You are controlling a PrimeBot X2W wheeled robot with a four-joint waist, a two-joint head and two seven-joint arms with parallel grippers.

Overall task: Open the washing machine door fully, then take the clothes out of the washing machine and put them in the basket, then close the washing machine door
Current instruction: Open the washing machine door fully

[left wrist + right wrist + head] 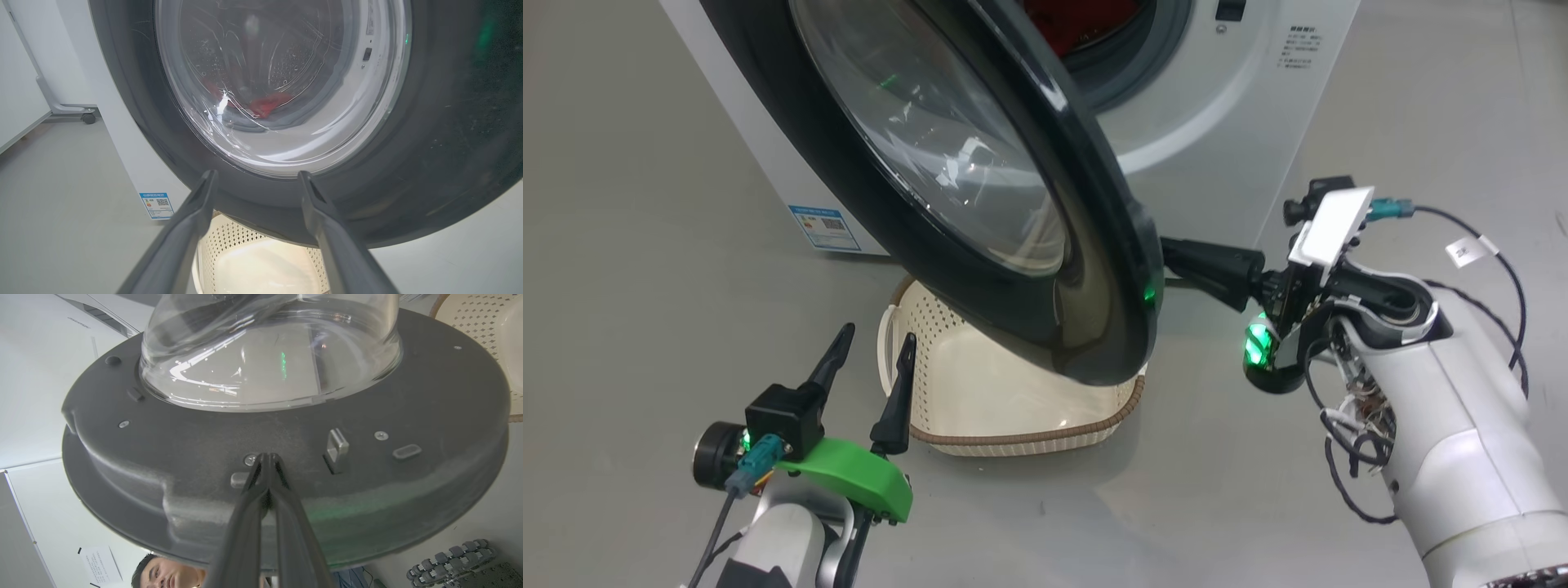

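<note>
Red clothes (pixel 1078 20) peek past one glossy black round door (pixel 1107 237) overlapping one cream perforated basket (pixel 935 322); left gripper (pixel 878 332) spread, right gripper (pixel 267 457) pinched.

Looking like a robot test lab, not a home: washing machine (pixel 1217 122) standing alone on bare grey floor (pixel 645 245), white wheeled partition (pixel 67 108) sitting beside it, taped-up sheet (pixel 100 563) showing on a white surface, person (pixel 163 573) hanging around close by.
</note>
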